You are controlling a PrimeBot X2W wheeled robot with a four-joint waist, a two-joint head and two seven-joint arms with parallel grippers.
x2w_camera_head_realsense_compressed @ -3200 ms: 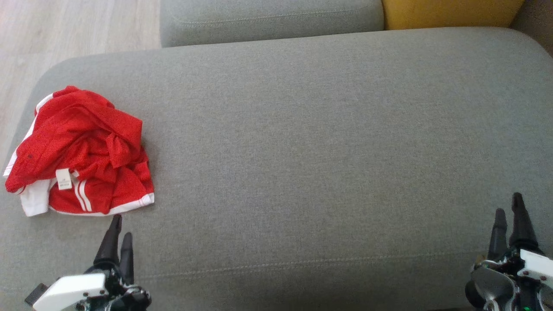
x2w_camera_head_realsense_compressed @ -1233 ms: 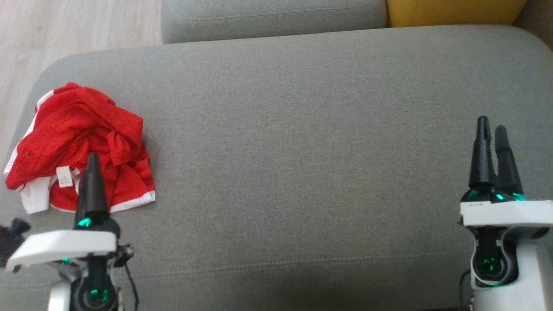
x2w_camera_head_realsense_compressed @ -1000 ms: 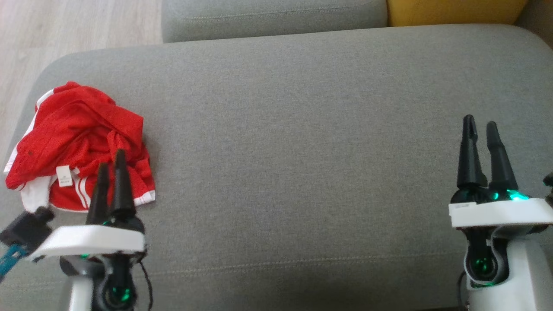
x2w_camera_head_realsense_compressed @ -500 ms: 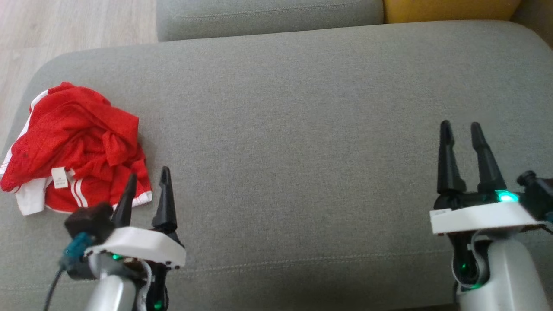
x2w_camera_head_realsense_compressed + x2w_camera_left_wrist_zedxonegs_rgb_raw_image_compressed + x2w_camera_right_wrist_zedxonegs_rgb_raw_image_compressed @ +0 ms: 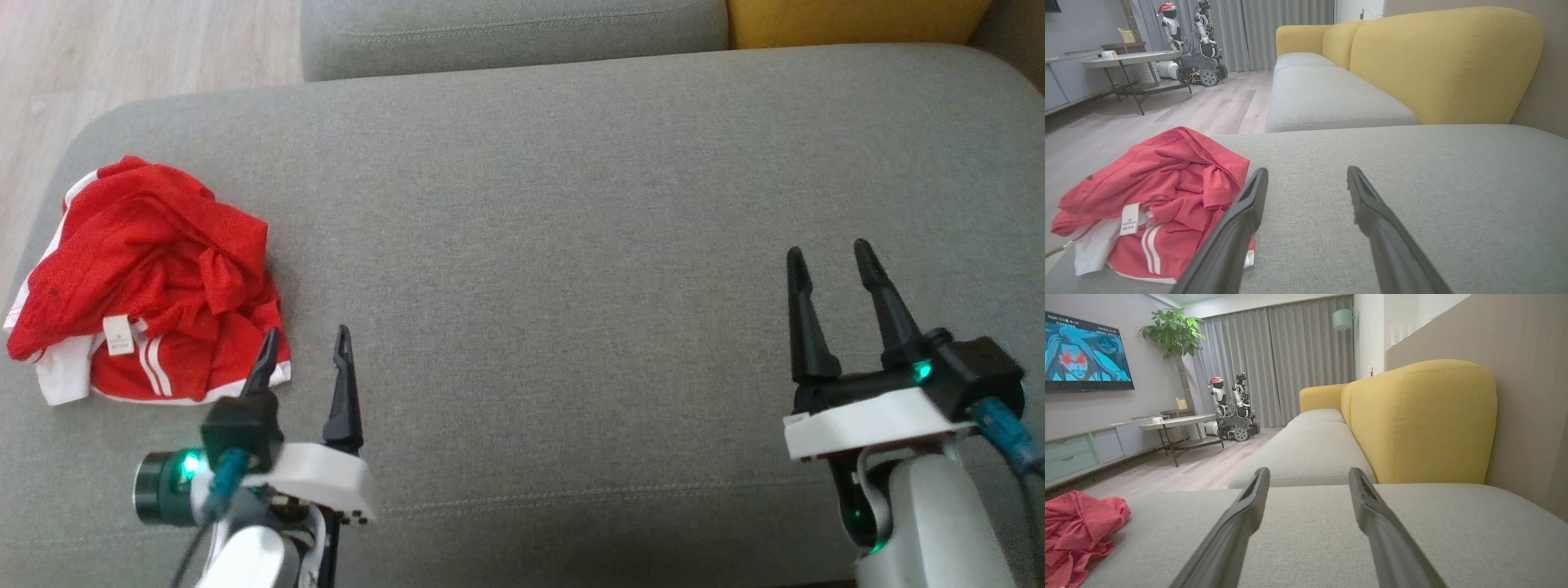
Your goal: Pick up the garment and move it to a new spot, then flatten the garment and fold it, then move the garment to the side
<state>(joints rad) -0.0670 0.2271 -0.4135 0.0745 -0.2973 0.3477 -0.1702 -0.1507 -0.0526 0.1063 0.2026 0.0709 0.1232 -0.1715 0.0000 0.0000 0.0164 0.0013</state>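
Garment (image 5: pixel 147 269) bunched at cushion (image 5: pixel 571 245) left edge | left gripper (image 5: pixel 308 331) spread beside it | right gripper (image 5: pixel 827 247) spread, well apart

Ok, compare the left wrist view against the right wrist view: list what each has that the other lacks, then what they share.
Left wrist view: a white label and stripes on the red garment, past the open left gripper. Right wrist view: a wall television, a potted plant, a drawer cabinet, past the open right gripper. Shared: that garment, grey cushion, yellow backrest, round table, parked robot.
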